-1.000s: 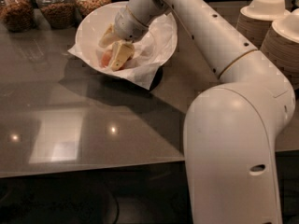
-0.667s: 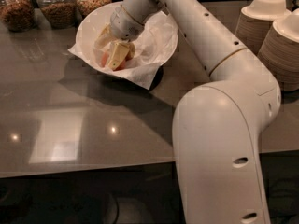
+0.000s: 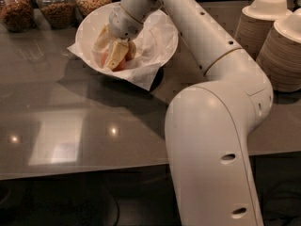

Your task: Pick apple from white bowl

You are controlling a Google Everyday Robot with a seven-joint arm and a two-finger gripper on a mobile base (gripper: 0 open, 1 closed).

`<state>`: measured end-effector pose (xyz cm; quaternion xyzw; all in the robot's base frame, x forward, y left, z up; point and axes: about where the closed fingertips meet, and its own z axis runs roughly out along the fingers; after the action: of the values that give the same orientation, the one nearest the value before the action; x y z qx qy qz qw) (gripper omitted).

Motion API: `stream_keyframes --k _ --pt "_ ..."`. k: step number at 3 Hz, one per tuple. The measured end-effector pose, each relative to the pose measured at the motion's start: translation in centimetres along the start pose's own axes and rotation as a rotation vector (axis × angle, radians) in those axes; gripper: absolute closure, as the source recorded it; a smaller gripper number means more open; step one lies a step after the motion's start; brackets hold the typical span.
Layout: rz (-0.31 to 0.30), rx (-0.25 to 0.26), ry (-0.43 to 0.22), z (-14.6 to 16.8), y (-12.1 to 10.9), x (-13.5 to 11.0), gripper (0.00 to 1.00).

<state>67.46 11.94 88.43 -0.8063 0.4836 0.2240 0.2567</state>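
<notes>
Cream end effector (image 3: 104,56), fingers (image 3: 117,54) apart, against apple (image 3: 130,51) in white bowl (image 3: 84,25).

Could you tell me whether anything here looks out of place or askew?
Only the white bowl: its crumpled paper liner hangs over the rim onto the counter. The gripper is down inside the bowl at the apple; nothing looks spilled or damaged.

Single view only. Looks from high behind arm (image 3: 211,140), facing forward and down across grey counter (image 3: 136,109). Sits near enough for arm's bulk to fill lower right. Takes in far edge at top: jars (image 3: 59,6) left, stacked bowls (image 3: 282,46) right. Catches gripper (image 3: 111,50) upper left, down inside white bowl (image 3: 87,27).
</notes>
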Motion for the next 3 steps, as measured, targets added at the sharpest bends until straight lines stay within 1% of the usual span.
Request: stream_keyframes --k 2,3 --pt "0.015 0.002 0.012 -0.78 0.08 0.43 0.3" --pt "0.021 0.004 0.019 -1.16 0.16 0.6 0.28"
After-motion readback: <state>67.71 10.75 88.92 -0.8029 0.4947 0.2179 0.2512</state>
